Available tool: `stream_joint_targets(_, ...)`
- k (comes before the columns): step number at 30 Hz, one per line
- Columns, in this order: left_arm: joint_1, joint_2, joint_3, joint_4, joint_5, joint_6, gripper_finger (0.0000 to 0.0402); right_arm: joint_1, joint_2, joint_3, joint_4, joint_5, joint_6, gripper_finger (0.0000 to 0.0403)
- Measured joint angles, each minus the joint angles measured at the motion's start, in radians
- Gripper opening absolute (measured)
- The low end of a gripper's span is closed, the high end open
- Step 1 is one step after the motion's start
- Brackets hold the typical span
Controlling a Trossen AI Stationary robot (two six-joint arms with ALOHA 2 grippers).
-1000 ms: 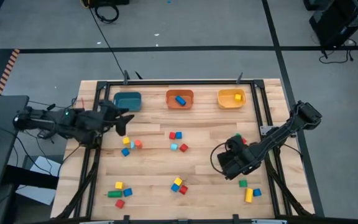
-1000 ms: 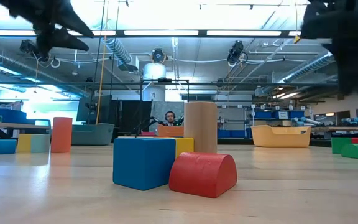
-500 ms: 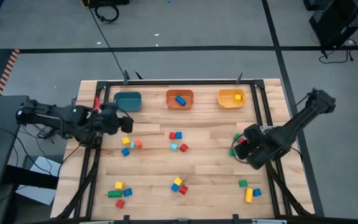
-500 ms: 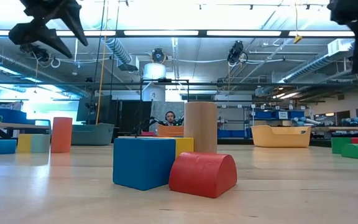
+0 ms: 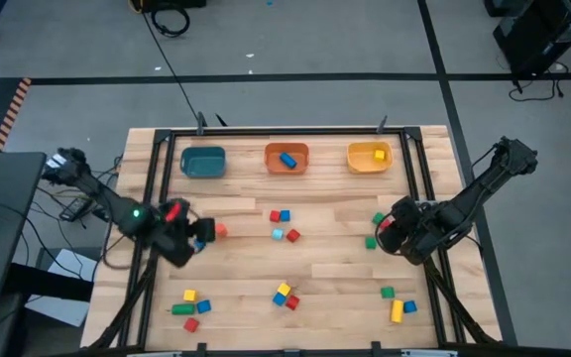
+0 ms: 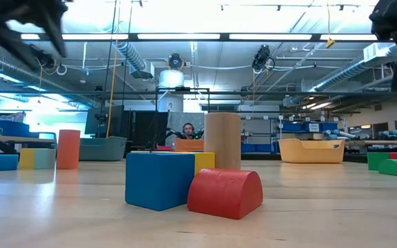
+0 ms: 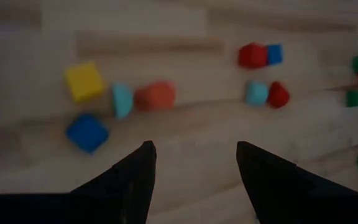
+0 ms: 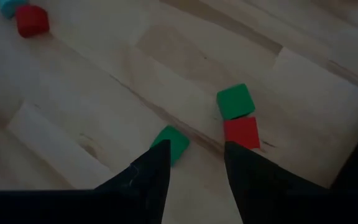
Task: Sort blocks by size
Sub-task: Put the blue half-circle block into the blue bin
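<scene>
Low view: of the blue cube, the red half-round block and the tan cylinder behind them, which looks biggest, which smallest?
1. Blue cube
2. Red half-round block
3. Tan cylinder

The cylinder stands farther back and is partly hidden, so its true rank is unsure.

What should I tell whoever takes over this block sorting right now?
Left tool: open, empty, over the cluster near the table's left side: yellow block, blue block, light blue block, orange block.
Right tool: open, empty, above the green block near the right edge; a green cube and a red cube touch each other beside it.
Done: one blue block in the orange bin, one yellow block in the yellow bin. The teal bin looks empty.
Left: all the blocks scattered on the table.
</scene>
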Motion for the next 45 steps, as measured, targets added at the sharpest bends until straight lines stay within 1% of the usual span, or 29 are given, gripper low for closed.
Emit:
stream_joint_targets(3, -0.061, 0.051, 0.0, -0.009, 0.029, -0.13, 0.0231, 0.0, 0.0, -0.003, -0.001, -0.001, -0.033, 0.0165)
stream_joint_targets(5, -0.077, 0.084, 0.0, -0.004, 0.064, -0.165, 0.0231, -0.003, 0.0, -0.003, -0.001, -0.002, -0.057, 0.0166)
stream_joint_targets(7, -0.08, 0.119, 0.0, -0.008, 0.09, -0.167, 0.0231, -0.004, 0.0, -0.003, -0.001, -0.002, -0.08, 0.0167)
stream_joint_targets(13, -0.079, 0.205, 0.0, -0.009, 0.099, -0.137, 0.0231, -0.005, 0.0, -0.003, -0.001, -0.003, -0.118, 0.0167)
stream_joint_targets(16, -0.079, 0.224, 0.0, -0.021, 0.135, -0.092, 0.0231, -0.005, 0.0, -0.003, -0.001, -0.003, -0.119, 0.0167)
stream_joint_targets(19, -0.079, 0.23, 0.0, -0.039, 0.191, -0.087, 0.0231, -0.005, 0.0, -0.003, 0.007, -0.006, -0.119, 0.0167)
stream_joint_targets(26, -0.078, 0.229, 0.0, -0.03, 0.194, -0.09, 0.0231, -0.005, 0.0, -0.003, 0.06, -0.004, -0.075, 0.0166)
stream_joint_targets(32, -0.061, 0.249, 0.0, -0.03, 0.194, -0.166, 0.0231, -0.005, 0.001, -0.003, 0.082, 0.02, -0.009, 0.0166)
stream_joint_targets(38, -0.039, 0.353, 0.0, -0.027, 0.192, -0.172, 0.0231, -0.005, 0.001, -0.004, 0.101, 0.046, 0.005, 0.0165)
stream_joint_targets(40, -0.036, 0.395, 0.0, -0.03, 0.193, -0.196, 0.0231, -0.005, 0.001, -0.004, 0.101, 0.046, 0.005, 0.0165)
stream_joint_targets(45, 0.006, 0.494, 0.0, -0.029, 0.21, -0.223, 0.0231, -0.005, 0.001, -0.004, 0.101, 0.046, -0.014, 0.0165)
